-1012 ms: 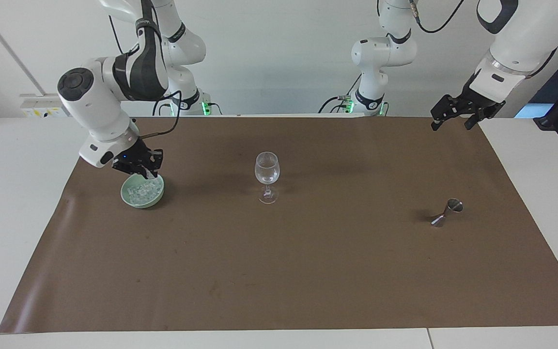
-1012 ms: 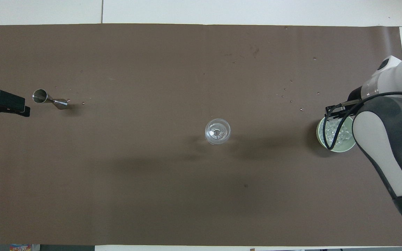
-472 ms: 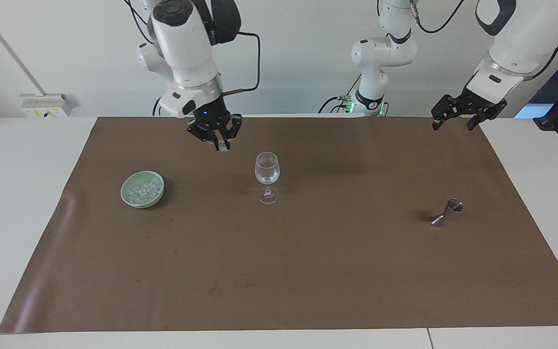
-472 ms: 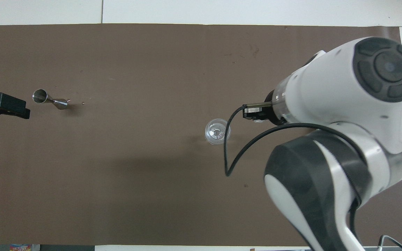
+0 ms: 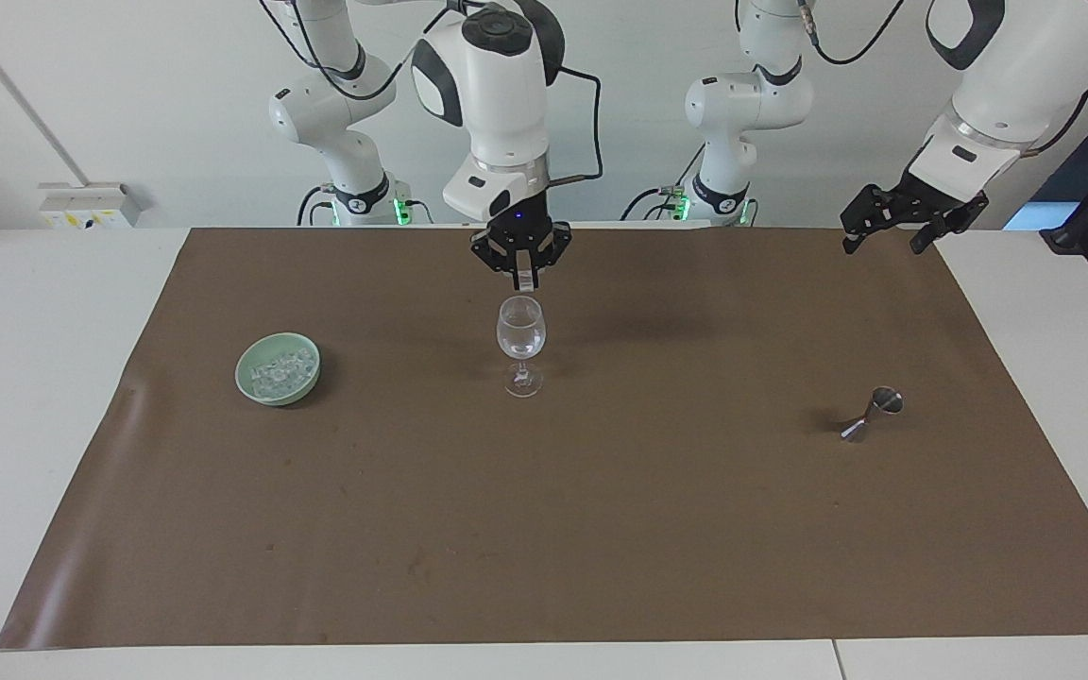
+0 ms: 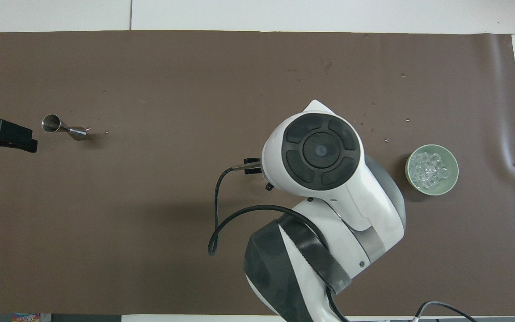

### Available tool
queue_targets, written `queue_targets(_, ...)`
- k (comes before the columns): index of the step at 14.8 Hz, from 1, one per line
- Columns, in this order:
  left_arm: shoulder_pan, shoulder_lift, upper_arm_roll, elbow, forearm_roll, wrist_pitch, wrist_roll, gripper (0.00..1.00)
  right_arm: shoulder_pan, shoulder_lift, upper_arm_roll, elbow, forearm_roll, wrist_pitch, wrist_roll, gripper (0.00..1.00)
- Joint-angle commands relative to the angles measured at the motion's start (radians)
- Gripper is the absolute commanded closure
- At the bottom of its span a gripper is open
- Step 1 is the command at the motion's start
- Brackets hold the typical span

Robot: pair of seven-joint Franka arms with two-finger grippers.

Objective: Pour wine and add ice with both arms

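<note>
While the right pincer (image 5: 522, 280) hangs clenched over the wine glass (image 5: 520, 342), apparently pinching an ice cube, the left pincer (image 5: 887, 229) waits released

My right pincer (image 5: 522, 280) hangs right over the wine glass (image 5: 520, 344), its fingertips pinched together on a small clear piece of ice (image 5: 525, 281), just above the rim. The glass stands upright mid-counter on the brown mat (image 5: 563, 529). The green bowl (image 5: 278, 369) of ice cubes (image 5: 280, 370) sits toward my right arm's end. My left pincer (image 5: 895, 227) waits spread wide above the mat's edge, well apart from the metal measuring cup (image 5: 872, 414).
</note>
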Motion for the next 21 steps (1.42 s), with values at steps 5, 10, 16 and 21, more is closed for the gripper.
queue_targets(5,-0.002,-0.02,0.003,-0.019,0.021,-0.003,0.003,0.0,-0.016,-0.028,-0.007,-0.126,-0.016,0.118,-0.006,0.78)
queue_targets(10,-0.002,-0.02,0.003,-0.019,0.021,-0.002,0.003,0.0,-0.011,-0.037,-0.007,-0.142,-0.014,0.109,-0.004,0.76)
queue_targets(16,-0.002,-0.02,0.003,-0.019,0.021,-0.003,0.003,0.0,-0.01,-0.036,-0.007,-0.114,-0.014,0.051,0.004,0.29)
queue_targets(21,-0.002,-0.02,0.003,-0.019,0.021,-0.003,0.003,0.0,-0.031,-0.031,-0.013,-0.002,-0.014,-0.066,-0.006,0.28)
